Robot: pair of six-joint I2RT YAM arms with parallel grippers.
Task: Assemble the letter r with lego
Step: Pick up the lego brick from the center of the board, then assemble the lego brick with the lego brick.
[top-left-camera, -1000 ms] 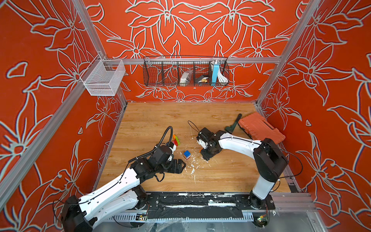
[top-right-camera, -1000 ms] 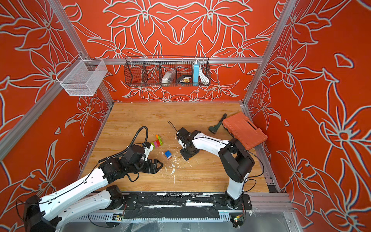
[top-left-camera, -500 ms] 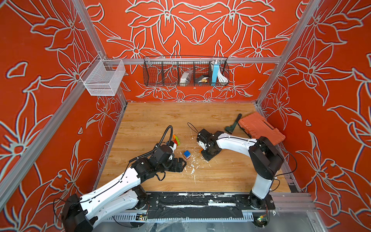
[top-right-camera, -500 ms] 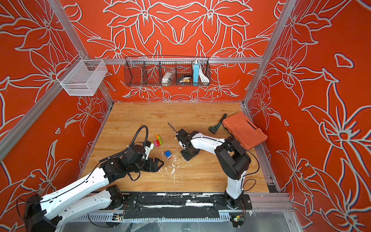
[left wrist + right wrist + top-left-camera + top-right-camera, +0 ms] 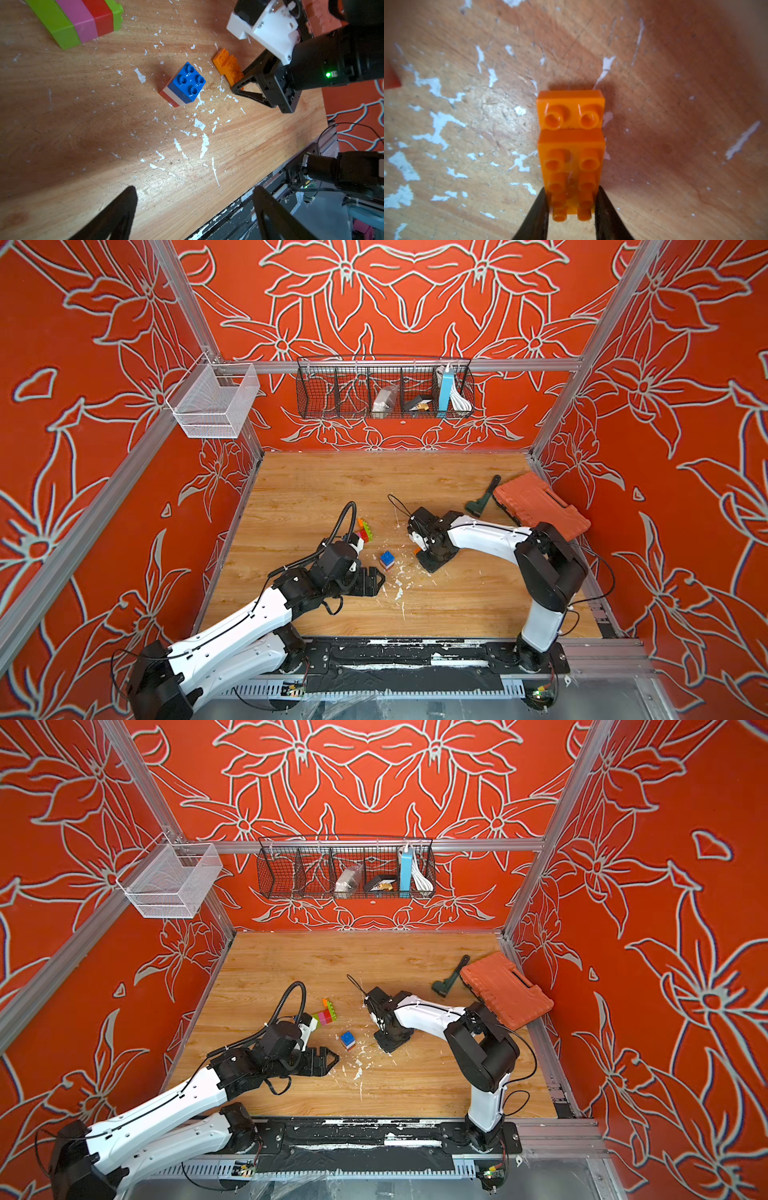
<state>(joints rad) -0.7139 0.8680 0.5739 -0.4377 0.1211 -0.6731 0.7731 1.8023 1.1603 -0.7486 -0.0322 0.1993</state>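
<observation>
My right gripper is shut on one end of an orange lego piece, two studded bricks joined in a step, resting on the wooden table; the left wrist view shows the same orange piece at the right gripper. A blue, white and red lego stack stands just left of it. A lime green, pink and red lego row lies further back. My left gripper is open with nothing between its fingers, low over the table in front of the blue stack.
An orange-red ribbed case and a dark tool lie at the back right. White paint flecks are scattered over the table's middle. A black wire basket and a white mesh basket hang on the walls.
My right gripper's jaws have closed onto the orange lego piece, and that arm's elbow has shifted slightly left. The left arm has stayed where it was.
</observation>
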